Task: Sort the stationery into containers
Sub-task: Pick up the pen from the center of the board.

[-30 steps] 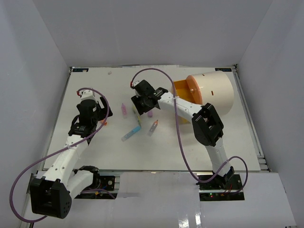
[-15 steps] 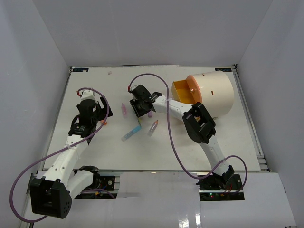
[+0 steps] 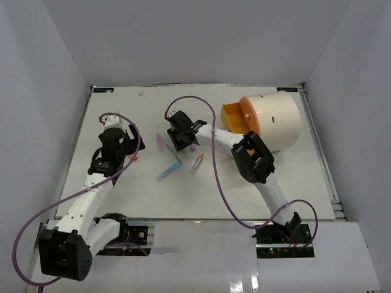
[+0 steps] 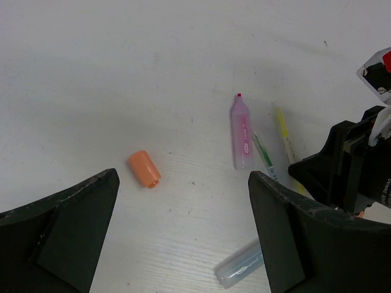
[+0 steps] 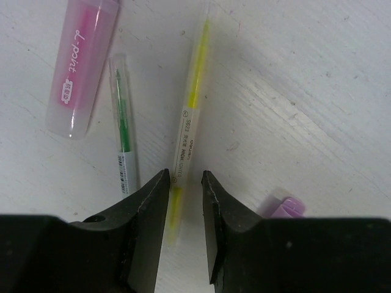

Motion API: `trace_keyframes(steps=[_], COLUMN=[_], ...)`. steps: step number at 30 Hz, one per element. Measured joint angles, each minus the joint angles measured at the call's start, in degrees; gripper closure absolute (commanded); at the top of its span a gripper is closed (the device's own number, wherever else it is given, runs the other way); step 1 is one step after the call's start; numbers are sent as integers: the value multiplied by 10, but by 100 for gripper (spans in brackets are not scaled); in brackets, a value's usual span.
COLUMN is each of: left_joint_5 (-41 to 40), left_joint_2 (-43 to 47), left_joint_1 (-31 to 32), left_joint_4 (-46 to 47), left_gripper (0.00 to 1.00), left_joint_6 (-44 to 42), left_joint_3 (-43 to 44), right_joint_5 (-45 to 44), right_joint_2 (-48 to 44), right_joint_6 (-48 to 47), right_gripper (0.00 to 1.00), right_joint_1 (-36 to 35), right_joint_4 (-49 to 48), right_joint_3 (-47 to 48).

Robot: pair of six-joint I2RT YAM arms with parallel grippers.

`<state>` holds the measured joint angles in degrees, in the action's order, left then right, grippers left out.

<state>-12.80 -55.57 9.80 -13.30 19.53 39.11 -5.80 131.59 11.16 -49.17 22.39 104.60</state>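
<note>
Lowered and shifted left since the earlier frame, the right end effector [image 5: 185,183] now closes around the yellow pen [image 5: 190,122] lying mid-surface, left of the drum [image 3: 272,119]; left end effector [image 4: 183,238] hangs released.

Light: bright, even, diffuse; white enclosure walls plain.
Shadows: soft, short under both arms; darker diagonal band across right wrist view's upper right.
Glare: sheen on glossy near ledge, overhead view.
Focus: wrist views crisp on tabletop; near black fingers [image 4: 61,232] soft.
</note>
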Motion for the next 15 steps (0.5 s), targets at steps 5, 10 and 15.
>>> trace_keyframes(steps=[5, 10, 15], left_joint_5=[0, 2, 2], left_joint_2=[0, 0, 0], left_joint_1=[0, 0, -1], left_joint_4=[0, 0, 0], left_gripper=[2, 2, 2], left_joint_6=[0, 0, 0], left_joint_3=[0, 0, 0], right_joint_5=[-12, -17, -24], right_joint_2=[0, 0, -20], right_joint_6=[-2, -9, -16], right_gripper=[79, 88, 89], right_joint_1=[0, 0, 0], right_joint_4=[-1, 2, 18], right_joint_3=[0, 4, 21])
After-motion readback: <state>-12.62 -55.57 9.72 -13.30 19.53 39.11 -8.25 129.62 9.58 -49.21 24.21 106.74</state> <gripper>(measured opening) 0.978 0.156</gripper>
